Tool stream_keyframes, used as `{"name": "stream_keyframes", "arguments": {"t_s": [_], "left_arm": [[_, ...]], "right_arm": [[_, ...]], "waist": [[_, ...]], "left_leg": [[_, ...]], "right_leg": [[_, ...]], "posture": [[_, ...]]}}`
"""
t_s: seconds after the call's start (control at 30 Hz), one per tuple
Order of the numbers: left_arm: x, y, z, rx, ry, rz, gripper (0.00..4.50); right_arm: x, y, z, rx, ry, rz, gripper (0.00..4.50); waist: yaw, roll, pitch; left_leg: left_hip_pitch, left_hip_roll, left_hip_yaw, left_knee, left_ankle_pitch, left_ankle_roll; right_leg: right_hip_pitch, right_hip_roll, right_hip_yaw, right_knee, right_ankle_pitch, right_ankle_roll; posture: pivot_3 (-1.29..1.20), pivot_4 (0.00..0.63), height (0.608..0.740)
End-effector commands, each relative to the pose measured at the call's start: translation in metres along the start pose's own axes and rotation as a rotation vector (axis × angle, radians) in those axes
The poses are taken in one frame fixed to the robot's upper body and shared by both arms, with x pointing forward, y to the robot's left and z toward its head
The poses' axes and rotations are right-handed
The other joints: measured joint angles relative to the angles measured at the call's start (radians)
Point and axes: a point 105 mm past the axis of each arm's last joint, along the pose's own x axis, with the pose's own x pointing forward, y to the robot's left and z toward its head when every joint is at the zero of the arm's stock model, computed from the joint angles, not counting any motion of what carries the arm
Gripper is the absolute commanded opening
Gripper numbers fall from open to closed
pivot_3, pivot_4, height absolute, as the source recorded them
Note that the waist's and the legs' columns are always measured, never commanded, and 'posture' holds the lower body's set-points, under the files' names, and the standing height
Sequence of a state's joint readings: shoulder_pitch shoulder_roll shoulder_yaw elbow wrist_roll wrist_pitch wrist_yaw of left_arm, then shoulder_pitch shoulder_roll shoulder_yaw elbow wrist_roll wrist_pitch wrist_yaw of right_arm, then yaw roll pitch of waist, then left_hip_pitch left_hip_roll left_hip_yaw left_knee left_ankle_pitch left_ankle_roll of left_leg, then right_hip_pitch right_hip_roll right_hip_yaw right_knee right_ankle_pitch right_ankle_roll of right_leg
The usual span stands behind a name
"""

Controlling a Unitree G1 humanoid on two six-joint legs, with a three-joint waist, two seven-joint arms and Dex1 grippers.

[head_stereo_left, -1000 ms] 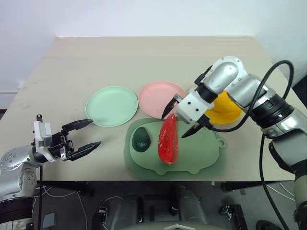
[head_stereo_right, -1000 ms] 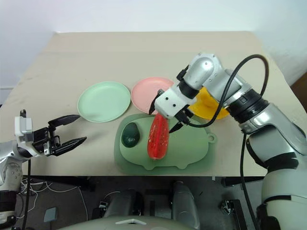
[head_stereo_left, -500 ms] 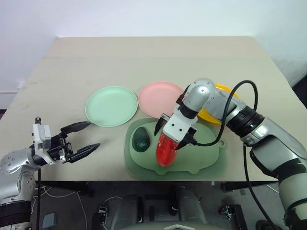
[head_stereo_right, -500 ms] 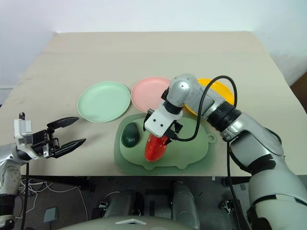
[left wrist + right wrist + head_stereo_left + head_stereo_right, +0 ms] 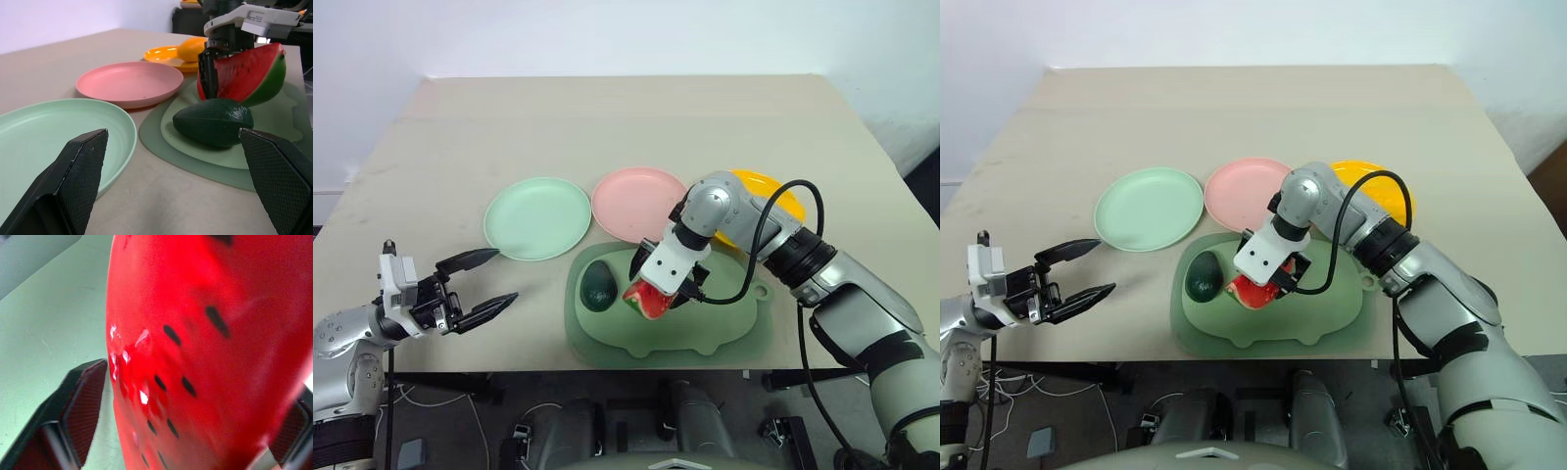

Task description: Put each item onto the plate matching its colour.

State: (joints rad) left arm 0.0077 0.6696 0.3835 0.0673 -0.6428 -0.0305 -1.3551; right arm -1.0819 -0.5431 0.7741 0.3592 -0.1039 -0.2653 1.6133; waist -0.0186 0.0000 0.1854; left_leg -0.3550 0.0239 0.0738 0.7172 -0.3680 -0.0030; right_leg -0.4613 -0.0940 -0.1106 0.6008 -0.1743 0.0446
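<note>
A beige table (image 5: 607, 127) stands before a pale wall, and a green pig-shaped mat (image 5: 705, 328) lies at its near edge. Over the last second the right gripper (image 5: 661, 284) has been brought down from above the mat onto the watermelon wedge (image 5: 647, 300), and its jaws have been drawn in from wide open; in the right wrist view a finger (image 5: 83, 406) is seen at each side of the red flesh, though whether a firm hold has been made cannot be told. The wedge, lying on the mat a second ago, is now tipped up between the jaws. The pick-up of the red item is judged to be under way.

The pink plate (image 5: 636, 201), just beyond the mat, is bare, as is the mint green plate (image 5: 536, 216). The mango (image 5: 190, 48) is seen lying in the yellow plate (image 5: 773, 186). The avocado (image 5: 599, 285) rests on the mat beside the wedge. The left gripper (image 5: 480, 279) hangs spread wide and holds nothing, well apart from the mat.
</note>
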Motion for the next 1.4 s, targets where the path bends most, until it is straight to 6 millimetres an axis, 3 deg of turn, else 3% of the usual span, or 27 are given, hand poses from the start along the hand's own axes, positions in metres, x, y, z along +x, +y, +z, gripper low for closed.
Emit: {"name": "stream_keyframes", "arguments": {"t_s": [0.03,0.1,0.23,0.37,0.47,0.6,0.77,0.87,1.0,1.27,1.4], "left_arm": [[-0.001,-0.001,0.01,0.044,-0.025,0.0,4.5],[0.0,-0.001,0.01,0.042,-0.026,-0.002,4.5],[0.001,-0.001,0.009,0.04,-0.03,-0.005,4.5],[0.002,0.0,0.008,0.036,-0.032,-0.007,4.5],[0.003,0.0,0.008,0.033,-0.033,-0.009,4.5],[0.005,0.001,0.007,0.032,-0.036,-0.013,4.5],[0.005,0.001,0.007,0.03,-0.035,-0.015,4.5],[0.004,0.001,0.006,0.02,-0.03,-0.015,4.5],[0.004,0.0,0.006,0.02,-0.032,-0.014,4.5],[0.003,0.0,0.004,0.016,-0.027,-0.014,4.5],[0.002,0.0,0.002,0.014,-0.027,-0.02,4.5]], "right_arm": [[0.015,0.009,0.001,0.032,-0.033,0.044,3.23],[0.015,0.012,0.002,0.05,-0.047,0.052,2.88],[0.003,0.006,0.014,0.113,-0.137,0.012,2.84],[-0.031,-0.007,0.036,0.193,-0.292,-0.052,2.84],[-0.054,-0.021,0.041,0.254,-0.375,-0.117,2.84],[-0.072,-0.046,0.023,0.336,-0.385,-0.246,2.84],[-0.079,-0.079,-0.024,0.498,-0.246,-0.506,2.84],[-0.074,-0.079,-0.057,0.621,-0.107,-0.576,2.84],[-0.07,-0.076,-0.079,0.712,-0.021,-0.634,2.84],[-0.062,-0.07,-0.088,0.753,-0.001,-0.629,2.84],[-0.068,-0.072,-0.084,0.757,-0.04,-0.641,4.11]], "waist": [[-0.001,-0.001,-0.001],[0.0,-0.001,-0.001],[0.003,-0.001,-0.001],[0.004,0.0,0.0],[0.004,0.0,0.0],[0.002,0.0,0.0],[0.002,0.0,0.0],[0.002,0.0,0.0],[-0.002,0.0,0.0],[-0.006,0.0,0.0],[-0.007,0.0,0.0]], "left_leg": [[0.0,0.0,0.0,0.0,0.0,0.0],[0.001,0.001,0.0,0.0,0.0,0.0],[0.0,0.001,0.0,0.0,0.0,0.0],[-0.001,0.001,0.001,0.0,0.0,0.0],[-0.001,0.001,0.001,0.0,0.0,0.0],[-0.001,0.002,0.001,0.0,-0.001,0.002],[-0.002,0.002,0.002,0.0,0.0,0.0],[-0.003,0.002,0.002,0.0,0.0,-0.001],[-0.004,0.002,0.002,-0.001,0.0,-0.001],[-0.004,0.002,0.003,-0.001,0.001,-0.001],[-0.004,0.002,0.003,-0.001,0.001,-0.001]], "right_leg": [[0.0,0.0,0.0,0.0,0.0,0.0],[0.001,0.001,0.0,0.0,0.0,-0.001],[0.0,0.0,0.0,0.0,0.0,-0.001],[-0.001,0.0,0.0,-0.001,0.001,-0.001],[-0.001,0.0,0.0,-0.001,0.001,-0.001],[-0.001,0.001,0.0,-0.001,0.001,-0.002],[-0.002,0.001,0.0,-0.001,0.001,-0.002],[-0.003,0.001,0.0,-0.001,0.001,-0.002],[-0.003,0.001,0.0,-0.001,0.001,-0.002],[-0.004,0.001,0.0,-0.001,0.001,-0.002],[-0.004,0.001,0.0,-0.001,0.001,-0.002]], "posture": [[0.0,0.15,0.736],[0.0,0.15,0.736],[0.0,0.15,0.736],[0.0,0.15,0.736],[0.0,0.15,0.736],[0.0,0.15,0.736],[0.0,0.15,0.736],[0.0,0.15,0.736],[0.0,0.15,0.736],[0.0,0.15,0.736],[0.0,0.15,0.736]]}}
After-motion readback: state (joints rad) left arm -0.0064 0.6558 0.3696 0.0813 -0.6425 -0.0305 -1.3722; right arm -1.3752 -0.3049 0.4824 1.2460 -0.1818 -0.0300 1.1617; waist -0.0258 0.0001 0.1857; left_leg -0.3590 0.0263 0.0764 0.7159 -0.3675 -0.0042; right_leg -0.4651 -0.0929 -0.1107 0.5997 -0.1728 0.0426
